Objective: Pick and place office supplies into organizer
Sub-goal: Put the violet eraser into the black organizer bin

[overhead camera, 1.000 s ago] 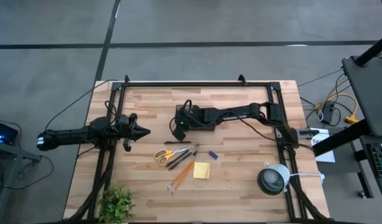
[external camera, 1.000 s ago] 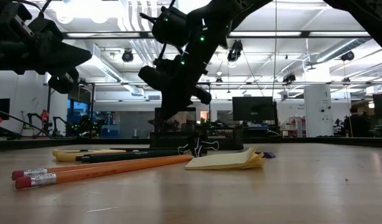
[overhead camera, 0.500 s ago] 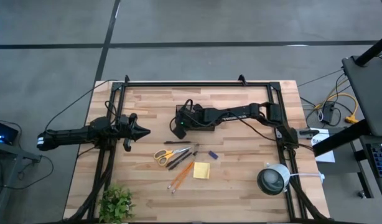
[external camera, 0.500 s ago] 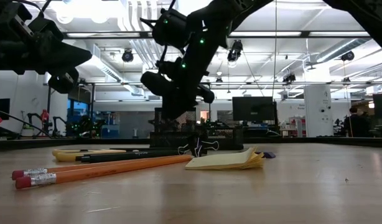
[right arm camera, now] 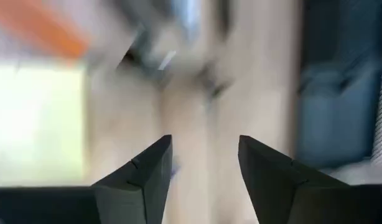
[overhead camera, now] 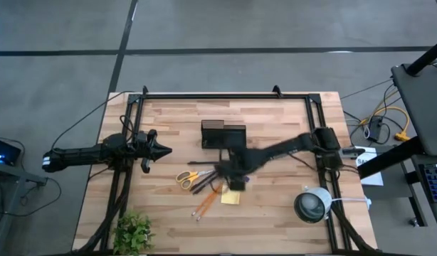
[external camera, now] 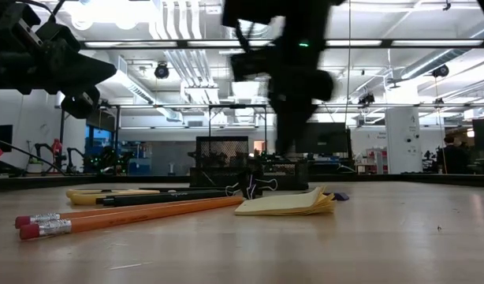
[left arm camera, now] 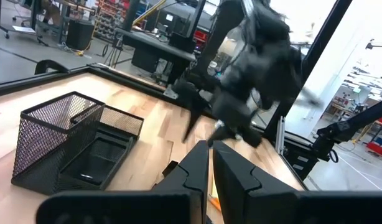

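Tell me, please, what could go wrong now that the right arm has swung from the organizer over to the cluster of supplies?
The right gripper, open and moving fast, is above tightly packed items: the sticky-note pad, pencils, pens and scissors. It could nudge neighbours or pinch two things at once. A binder clip sits by the pad and might be knocked. The left gripper waits shut, clear of it.

No text, label or number can be read anywhere.
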### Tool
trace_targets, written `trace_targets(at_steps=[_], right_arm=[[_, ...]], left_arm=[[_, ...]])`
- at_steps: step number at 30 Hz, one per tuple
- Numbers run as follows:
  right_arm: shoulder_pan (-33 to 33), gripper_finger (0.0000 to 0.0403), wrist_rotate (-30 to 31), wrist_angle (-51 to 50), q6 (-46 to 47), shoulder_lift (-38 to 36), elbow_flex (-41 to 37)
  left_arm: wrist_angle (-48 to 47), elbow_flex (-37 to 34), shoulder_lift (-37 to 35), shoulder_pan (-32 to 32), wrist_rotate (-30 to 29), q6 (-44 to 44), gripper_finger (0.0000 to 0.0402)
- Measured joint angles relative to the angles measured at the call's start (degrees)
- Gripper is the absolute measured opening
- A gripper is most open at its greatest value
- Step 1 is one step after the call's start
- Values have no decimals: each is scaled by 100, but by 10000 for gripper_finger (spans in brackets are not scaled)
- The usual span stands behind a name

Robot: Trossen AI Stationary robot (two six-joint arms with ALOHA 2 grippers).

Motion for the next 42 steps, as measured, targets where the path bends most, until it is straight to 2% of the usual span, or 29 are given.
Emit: trace_targets(at_steps=[6, 12, 14, 17, 19, 23, 29, 36, 42], right_arm=[[631, 188, 3, 19, 1710, -135, -377], [732, 203, 162, 221, 2470, -539, -570], [649, 207, 21, 375, 2523, -634, -787], [465, 208, -676, 853, 2547, -730, -1218], [348, 208, -893, 1079, 2650, -792, -1498], [172, 208, -892, 1252, 2673, -909, -1772], [167, 208, -894, 1583, 2081, -824, -1810], [138, 208, -882, 1635, 2113, -480, -1809], [123, 202, -907, 1633, 2143, -470, -1805]], left_arm=[[-6, 0, 11, -1, 0, -2, 8], [-7, 0, 10, 0, 0, -2, 8], [1, 0, 5, 0, 0, 0, 8], [-7, 0, 4, 0, 0, -2, 8], [-10, 0, 18, -1, 0, -2, 8], [-6, 0, 11, -1, 0, 0, 8], [-3, 0, 11, -1, 2, 0, 8], [-4, 0, 11, 0, 0, 0, 8], [-5, 0, 11, 1, 0, -1, 8]])
